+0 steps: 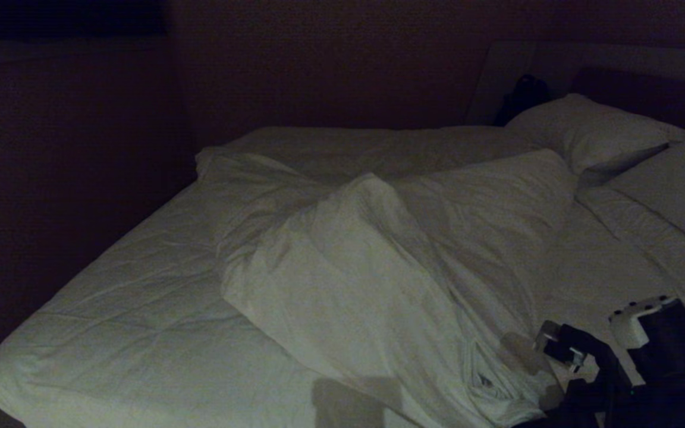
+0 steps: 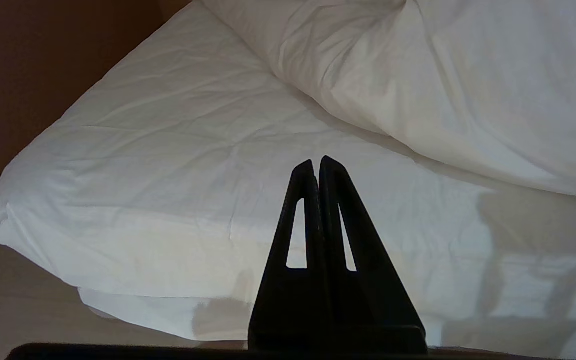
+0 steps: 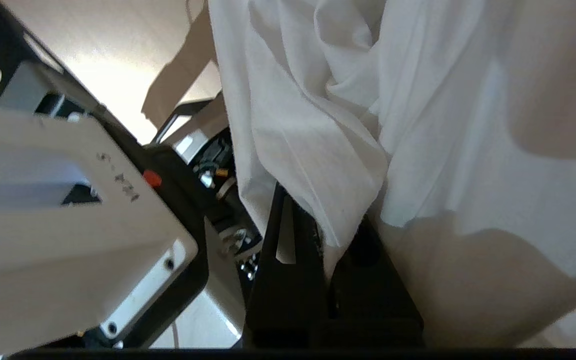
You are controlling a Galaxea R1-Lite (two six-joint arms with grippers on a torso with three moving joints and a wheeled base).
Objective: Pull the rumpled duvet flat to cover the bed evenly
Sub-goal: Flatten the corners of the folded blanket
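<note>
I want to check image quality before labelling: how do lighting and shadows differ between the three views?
Head view: very dim, greenish, the duvet grey and the walls nearly black. Left wrist view: bright and sharp, the shut left gripper a black silhouette, soft shadows on the bed. Right wrist view: bright, a floor glare patch, the right gripper shadowed, shut on duvet cloth.

Head view: high, looking down across the wide white quilted bed [image 1: 110,333]. Left wrist: low at its corner. Right wrist: close against the puffy white creased duvet [image 3: 318,125], which shows in all three views.
</note>
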